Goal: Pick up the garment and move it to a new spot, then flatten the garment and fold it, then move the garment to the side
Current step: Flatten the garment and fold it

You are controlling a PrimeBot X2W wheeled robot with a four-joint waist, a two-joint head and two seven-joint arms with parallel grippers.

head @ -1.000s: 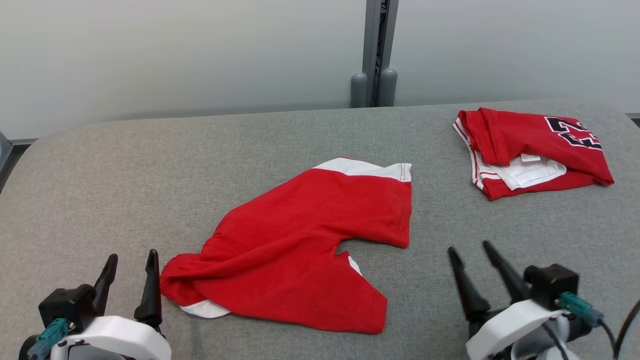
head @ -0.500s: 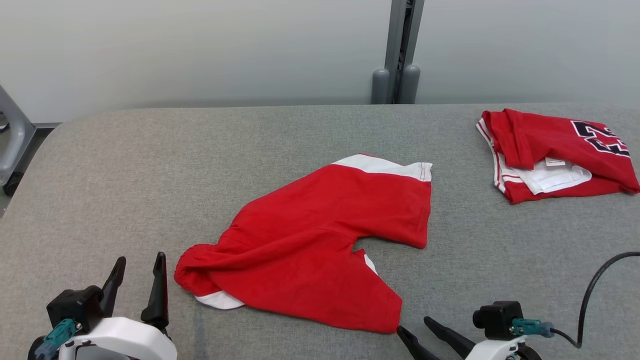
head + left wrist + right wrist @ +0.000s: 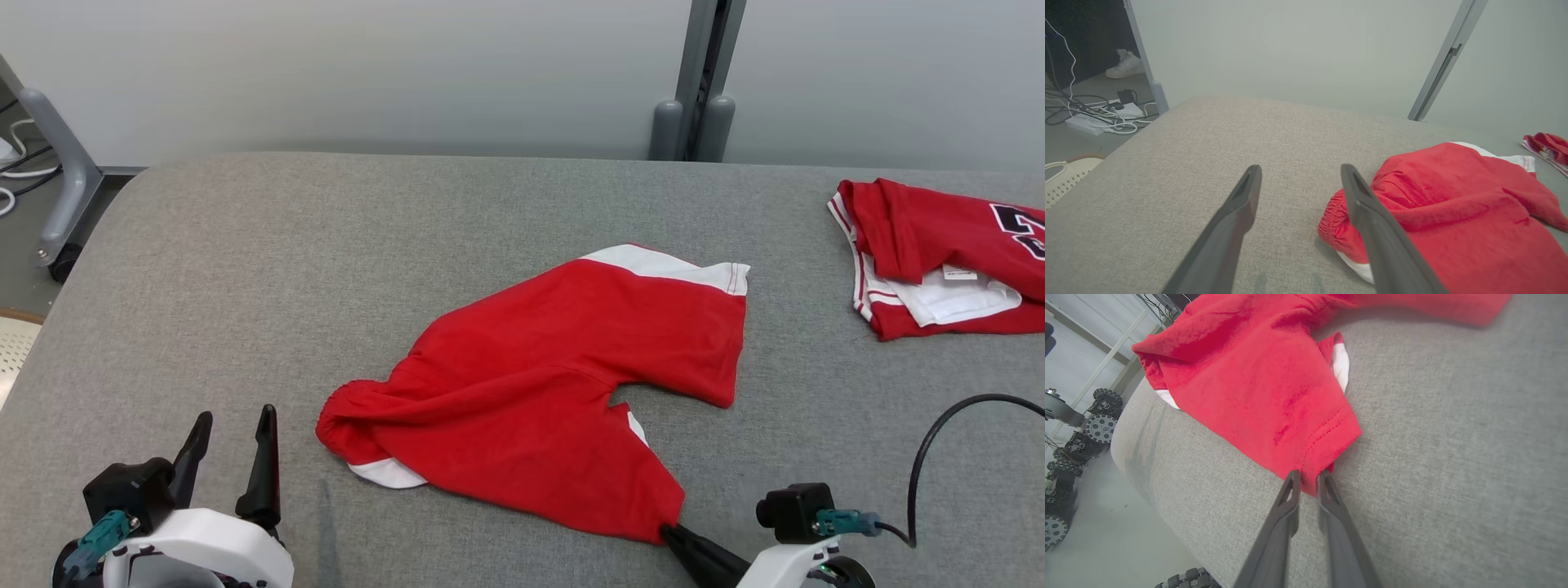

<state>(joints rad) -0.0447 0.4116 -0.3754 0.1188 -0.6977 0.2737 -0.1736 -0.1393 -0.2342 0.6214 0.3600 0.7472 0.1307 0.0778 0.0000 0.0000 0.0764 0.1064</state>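
Red garment lies diagonally, waistband near-left, legs pointing right.

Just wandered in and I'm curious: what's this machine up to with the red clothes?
The robot's right gripper pinches a leg corner of the red shorts, which lie crumpled on the grey table. Its left gripper is open beside the waistband. A folded red jersey lies apart, far right.

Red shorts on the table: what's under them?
Grey table all around the shorts; white fabric peeks out beneath the bunched waistband. The right gripper pinches the near leg hem. Anything beneath the middle is covered.
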